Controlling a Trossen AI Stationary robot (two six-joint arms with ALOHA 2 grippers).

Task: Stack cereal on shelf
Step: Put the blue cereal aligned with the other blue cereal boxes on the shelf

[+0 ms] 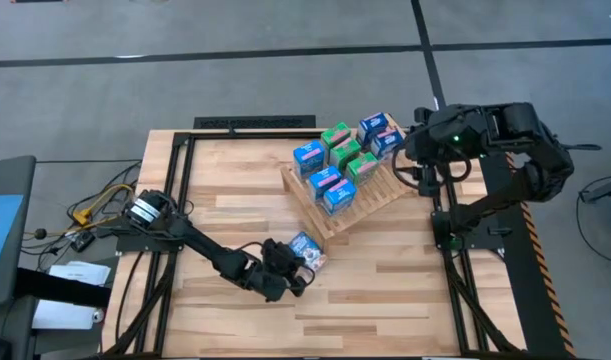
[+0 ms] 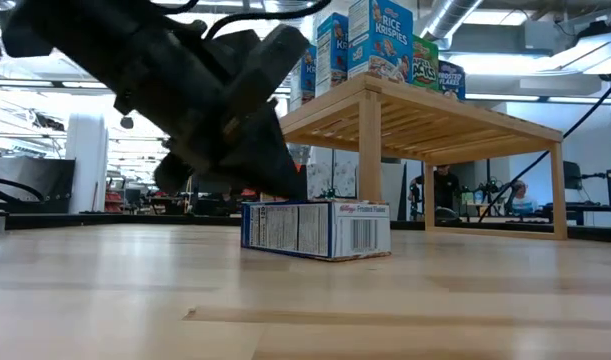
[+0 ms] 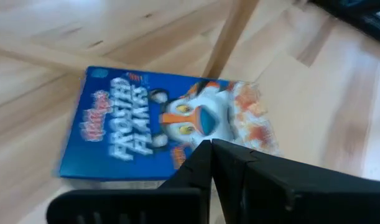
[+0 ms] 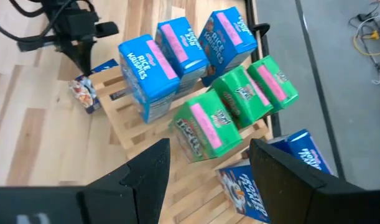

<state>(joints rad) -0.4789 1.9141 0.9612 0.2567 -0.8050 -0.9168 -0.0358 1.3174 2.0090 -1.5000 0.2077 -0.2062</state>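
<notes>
L gripper (image 1: 285,275) low on surface (image 1: 385,290), fingers together, tip just beside flat Frosted Flakes box (image 1: 307,250); prob. nudging, not gripping; R gripper (image 4: 205,171) fingers apart over shelf (image 1: 380,200) w/ eight boxes, waiting.

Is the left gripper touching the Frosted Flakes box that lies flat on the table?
Cannot tell. In the low view the shut left gripper reaches the Frosted Flakes box top, but no view shows contact or a gap plainly.

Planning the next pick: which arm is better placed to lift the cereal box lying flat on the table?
Left: its shut gripper sits beside the flat Frosted Flakes box. The right gripper hangs open over the shelf.
</notes>
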